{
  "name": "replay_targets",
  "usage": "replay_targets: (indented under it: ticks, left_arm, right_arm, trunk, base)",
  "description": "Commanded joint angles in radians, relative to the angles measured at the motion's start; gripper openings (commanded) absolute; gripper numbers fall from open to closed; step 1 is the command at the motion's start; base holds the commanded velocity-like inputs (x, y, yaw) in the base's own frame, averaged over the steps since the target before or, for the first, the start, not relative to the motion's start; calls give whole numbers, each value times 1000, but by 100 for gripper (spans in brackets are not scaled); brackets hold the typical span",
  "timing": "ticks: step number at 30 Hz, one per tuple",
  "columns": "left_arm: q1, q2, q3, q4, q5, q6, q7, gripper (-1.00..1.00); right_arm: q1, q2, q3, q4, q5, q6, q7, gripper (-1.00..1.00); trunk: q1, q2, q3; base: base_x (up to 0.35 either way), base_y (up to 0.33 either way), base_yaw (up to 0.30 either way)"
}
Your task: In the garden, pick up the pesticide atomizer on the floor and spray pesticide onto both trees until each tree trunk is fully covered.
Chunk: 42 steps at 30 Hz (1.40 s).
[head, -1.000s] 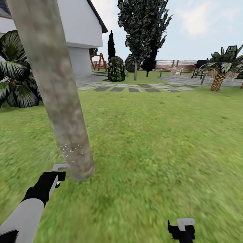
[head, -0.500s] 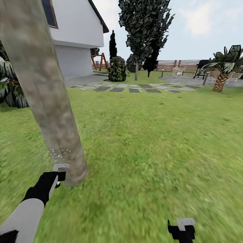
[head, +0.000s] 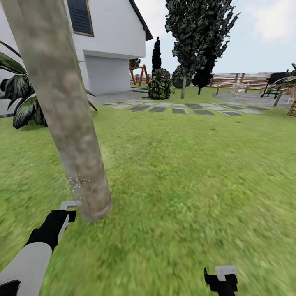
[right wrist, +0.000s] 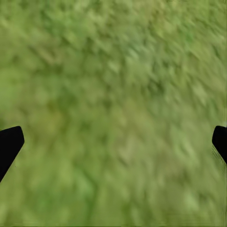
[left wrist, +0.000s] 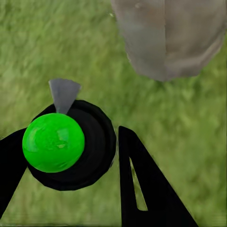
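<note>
Head view is swinging: against the two earlier frames the whole scene has slid, the white house [head: 111,45] and its dark window are now further in, the palm at the far right is nearly cut off. Camera motion, not object motion. The left arm is keeping its pose relative to the camera.

The tree trunk [head: 65,119] is standing on the lawn [head: 185,172] directly ahead of the left gripper [head: 65,210], just beside it. A small scatter of white specks, the pesticide [head: 78,181], is sitting low on the trunk, just above its base. The patch is looking about the same size as half a second ago; most of the bark above it is bare. Judgement: coverage of this trunk is at an early stage, and the re-aiming suggests the operator is lining up a fresh section.

Left wrist view: the fingers are closed around the pesticide atomizer [left wrist: 71,144], a black round body with a bright green dome and a grey nozzle pointing toward the trunk base [left wrist: 170,38]. How much liquid it is holding cannot be told; the body is opaque.

Right gripper [head: 221,276] is hanging low over grass, well apart from the trunk. Right wrist view: fingertips [right wrist: 9,144] at opposite edges, spread wide, nothing between them.
</note>
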Motion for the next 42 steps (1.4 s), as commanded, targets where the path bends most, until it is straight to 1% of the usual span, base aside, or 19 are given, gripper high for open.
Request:
replay_targets:
  ticks: [1, 9, 17, 20, 23, 27, 29, 31, 33, 34, 35, 36, 38, 40, 42]
  left_arm:
    - [-1, -2, 0, -1, 1, 7, 9, -100]
    - [-1, -8, -7, 12, 2, 38, 11, -100]
    - [-1, -13, -5, 13, 5, 44, 10, -100]
    - [-1, -15, -5, 12, 5, 75, 8, -100]
    - [-1, -26, -5, 8, 5, 79, 8, -100]
    - [-1, -55, -8, 9, 4, 84, 8, -100]
    - [-1, -62, -7, 10, 4, 82, 9, -100]
    - [-1, -80, -6, 6, 2, 71, 10, -100]
    - [0, -86, -5, 8, 3, 62, 11, -100]
    - [9, -86, -3, 14, 3, 36, 12, -100]
    - [35, -82, -1, 21, 4, -7, 18, -100]
    - [48, -80, 0, 24, 4, -31, 20, -100]
    - [58, -80, 1, 30, 5, -50, 20, -100]
    - [64, -86, 1, 77, 5, -64, 21, -100]
    - [65, -88, 1, 102, 5, -87, 22, -100]
  right_arm:
    - [0, 0, -8, 1, 11, -3, -3, 100]
    - [0, 1, -8, 1, 11, -3, -3, 100]
    - [0, 1, -8, 1, 11, -3, -3, 100]
    - [0, 1, -8, 1, 11, -3, -3, 100]
    - [0, 1, -8, 1, 11, -3, -3, 100]
    - [0, 1, -8, 1, 11, -3, -3, 100]
    - [0, 1, -8, 1, 11, -3, -3, 100]
    - [0, 0, -8, 1, 9, -3, -4, 100]
    - [0, 0, -8, 1, 10, -3, -4, 100]
    - [0, 0, -8, 1, 10, -3, -3, 100]
    - [0, 1, -8, 1, 10, -3, -3, 100]
    - [0, 1, -8, 1, 10, -3, -3, 100]
    - [0, 1, -8, 1, 11, -3, -3, 100]
    - [0, 1, -8, 1, 11, -3, -3, 100]
    - [0, 1, -8, 1, 11, -3, -3, 100]
  trunk:
    - [0, 0, -1]
    - [0, 0, -1]
    - [0, 0, -1]
    - [0, 0, -1]
    - [0, 0, -1]
    - [0, 0, -1]
    - [0, 0, -1]
    - [0, 0, -1]
    - [0, 0, -1]
    - [0, 0, -1]
    - [0, 0, -1]
    - [0, 0, -1]
    - [0, 0, -1]
    - [0, 0, -1]
    - [0, 0, -1]
  base:
    - [113, -274, 48]
    - [74, -272, 15]
    - [-47, -55, 257]
    - [0, 0, 278]
    - [11, -3, 250]
    - [145, -187, 30]
    - [170, -223, 2]
    - [211, -203, 0]
    - [233, -182, 0]
    - [254, -170, 0]
    - [272, -153, 0]
    - [278, -146, 0]
    - [282, -142, 0]
    - [285, -139, 0]
    - [285, -138, 9]
